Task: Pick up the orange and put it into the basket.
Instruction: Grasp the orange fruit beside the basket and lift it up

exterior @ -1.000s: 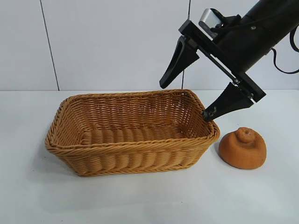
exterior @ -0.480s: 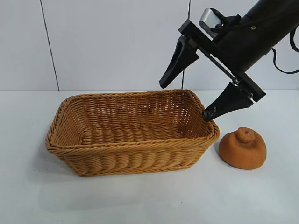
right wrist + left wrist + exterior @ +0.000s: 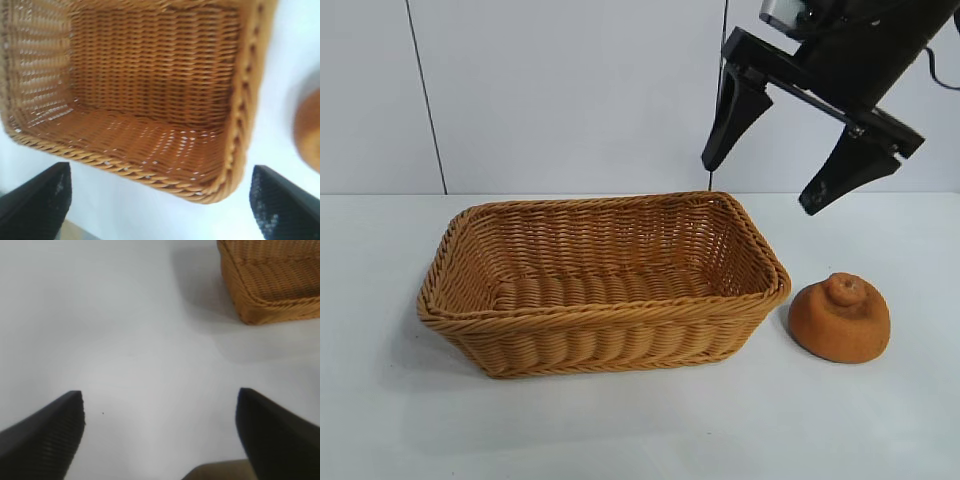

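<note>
The orange (image 3: 840,318), dull brownish-orange with a knob on top, sits on the white table just right of the basket (image 3: 600,310). The tan wicker basket stands at the table's middle and has nothing in it. My right gripper (image 3: 758,188) hangs open and empty in the air above the basket's right end and above the orange. In the right wrist view the basket (image 3: 150,90) fills the frame and the orange (image 3: 309,135) shows at the edge. My left gripper (image 3: 160,415) is open over bare table; the basket's corner (image 3: 270,285) lies far off.
The white table (image 3: 620,430) spreads around the basket. A pale panelled wall (image 3: 560,90) stands behind. A brown strip (image 3: 220,471) shows at the edge of the left wrist view.
My right gripper has risen and shifted right, away from the basket's right rim. The orange and basket have not moved.
</note>
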Tool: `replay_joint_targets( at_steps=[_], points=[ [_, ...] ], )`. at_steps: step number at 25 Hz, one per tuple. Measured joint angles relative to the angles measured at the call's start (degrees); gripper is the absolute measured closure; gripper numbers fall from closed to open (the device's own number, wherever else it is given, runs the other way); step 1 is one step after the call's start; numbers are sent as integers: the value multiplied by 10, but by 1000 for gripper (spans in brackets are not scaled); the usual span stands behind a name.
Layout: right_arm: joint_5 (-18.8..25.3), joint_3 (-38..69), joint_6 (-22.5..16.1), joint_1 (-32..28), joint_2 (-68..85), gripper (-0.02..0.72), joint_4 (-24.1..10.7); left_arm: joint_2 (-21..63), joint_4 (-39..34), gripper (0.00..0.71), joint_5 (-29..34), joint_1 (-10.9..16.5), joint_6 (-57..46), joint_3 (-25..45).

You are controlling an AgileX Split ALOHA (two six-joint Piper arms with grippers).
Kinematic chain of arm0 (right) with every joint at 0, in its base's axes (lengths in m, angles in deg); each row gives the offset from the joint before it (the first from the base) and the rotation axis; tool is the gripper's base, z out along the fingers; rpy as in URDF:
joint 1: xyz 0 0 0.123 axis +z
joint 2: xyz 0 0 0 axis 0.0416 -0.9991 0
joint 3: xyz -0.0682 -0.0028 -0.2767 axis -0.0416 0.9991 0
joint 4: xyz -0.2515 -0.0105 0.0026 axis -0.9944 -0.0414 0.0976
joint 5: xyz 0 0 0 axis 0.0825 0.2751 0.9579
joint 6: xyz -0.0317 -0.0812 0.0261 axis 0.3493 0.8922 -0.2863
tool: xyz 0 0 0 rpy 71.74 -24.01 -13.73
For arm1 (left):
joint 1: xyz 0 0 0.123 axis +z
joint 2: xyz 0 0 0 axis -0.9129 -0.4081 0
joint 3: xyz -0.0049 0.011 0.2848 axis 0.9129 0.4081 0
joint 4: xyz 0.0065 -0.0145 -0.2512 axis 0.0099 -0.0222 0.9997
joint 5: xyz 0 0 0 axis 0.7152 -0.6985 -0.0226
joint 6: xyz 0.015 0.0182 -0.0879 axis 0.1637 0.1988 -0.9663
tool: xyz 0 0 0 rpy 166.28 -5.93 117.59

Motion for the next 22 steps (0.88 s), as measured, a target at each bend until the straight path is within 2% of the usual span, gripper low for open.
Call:
replay_joint_targets(
  at_steps=[7,10,15,18,20,22],
  points=[
    [-6,13,-10,-64,-15,42,-11,0,-5,121,0,0,0,0],
    [-26,41,-10,-64,-46,42,-7,0,-5,121,0,0,0,0],
    [-81,71,11,-50,-126,42,30,0,-6,121,0,0,0,0],
    [-96,72,10,-34,-171,43,29,0,-6,121,0,0,0,0],
    [-96,72,0,-27,-184,80,10,0,-6,121,0,0,0,0],
    [-99,72,-21,-24,-185,191,-15,0,-6,121,0,0,0,0]
  ],
)
